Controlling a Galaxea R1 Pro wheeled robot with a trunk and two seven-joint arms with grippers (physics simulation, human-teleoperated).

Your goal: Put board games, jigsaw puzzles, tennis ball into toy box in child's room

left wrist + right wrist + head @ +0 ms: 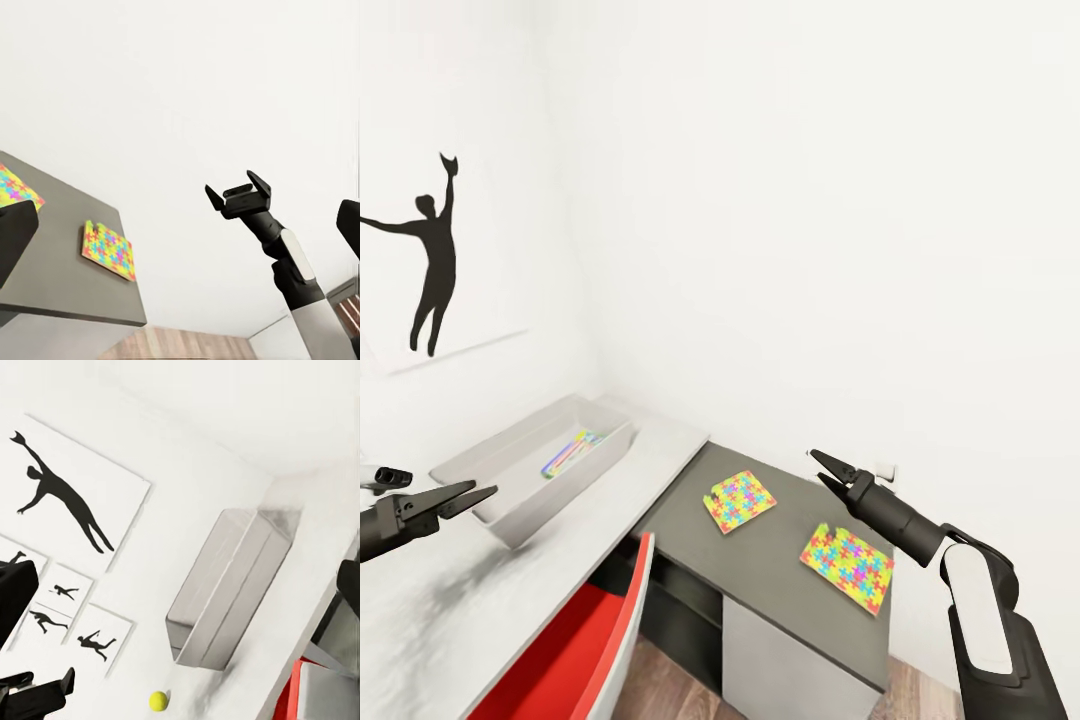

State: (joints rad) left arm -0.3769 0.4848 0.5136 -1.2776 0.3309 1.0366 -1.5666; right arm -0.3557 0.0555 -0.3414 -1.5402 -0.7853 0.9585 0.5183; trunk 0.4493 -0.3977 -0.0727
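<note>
- The left gripper hovers at the left edge of the head view, just above the near end of the toy box; its two dark fingers stand slightly parted and hold nothing.
- The right gripper is raised over the far right part of the dark grey desk section, fingers apart and empty; in the left wrist view the same gripper shows with its jaws wide.
- The toy box, a light grey tub, rests on the light grey desk top against the left wall, running from near left to far right.
- Inside it lies a board game with a bright cover, flat on the bottom toward the far end.
- Two jigsaw puzzles lie flat on the dark section, well apart from the tub: the left puzzle farther off, the right puzzle nearer and close to the right edge.
- The tennis ball sits on the light top near one end of the tub, as the right wrist view shows.
- A red and white chair stands at the near side of the desk.
- A black silhouette picture hangs on the left wall above the tub.
</note>
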